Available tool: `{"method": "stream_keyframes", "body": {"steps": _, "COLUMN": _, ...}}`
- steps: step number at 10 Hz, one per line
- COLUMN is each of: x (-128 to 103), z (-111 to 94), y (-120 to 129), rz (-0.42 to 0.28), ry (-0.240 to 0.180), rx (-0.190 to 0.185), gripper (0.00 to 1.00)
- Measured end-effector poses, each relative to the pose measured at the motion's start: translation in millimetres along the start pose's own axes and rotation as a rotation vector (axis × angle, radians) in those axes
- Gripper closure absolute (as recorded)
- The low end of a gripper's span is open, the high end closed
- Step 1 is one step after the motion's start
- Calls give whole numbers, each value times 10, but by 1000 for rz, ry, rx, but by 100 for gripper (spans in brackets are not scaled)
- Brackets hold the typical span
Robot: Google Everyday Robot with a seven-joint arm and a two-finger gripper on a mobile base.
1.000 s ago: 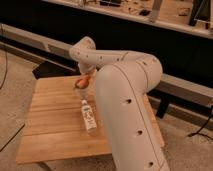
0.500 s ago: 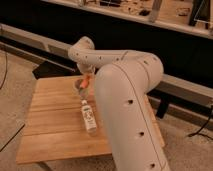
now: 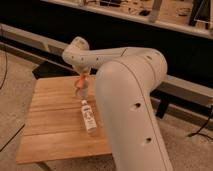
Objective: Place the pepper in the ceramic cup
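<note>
Pepper (image 3: 80, 80) sits right at the tips of the gripper (image 3: 81, 86), whose jaws are closed, seemingly on it, well above the far middle of the wooden worktop (image 3: 50, 120), just beyond the lying clear bottle (image 3: 89, 118); its long axis is unreadable.

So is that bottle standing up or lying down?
Lying down: the bottle stretches flat along the wooden table, near the gripper, which sits at the pepper.
</note>
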Motion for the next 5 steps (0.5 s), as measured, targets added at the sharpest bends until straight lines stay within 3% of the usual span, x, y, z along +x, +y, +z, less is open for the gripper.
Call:
{"method": "stream_keyframes", "body": {"steps": 1, "x": 24, "z": -29, "y": -2, "rz": -31, "ry": -27, "rx": 9, "gripper": 100}}
{"method": "stream_keyframes", "body": {"steps": 5, "x": 39, "z": -8, "y": -28, "rz": -47, "ry": -34, "rx": 20, "gripper": 100}}
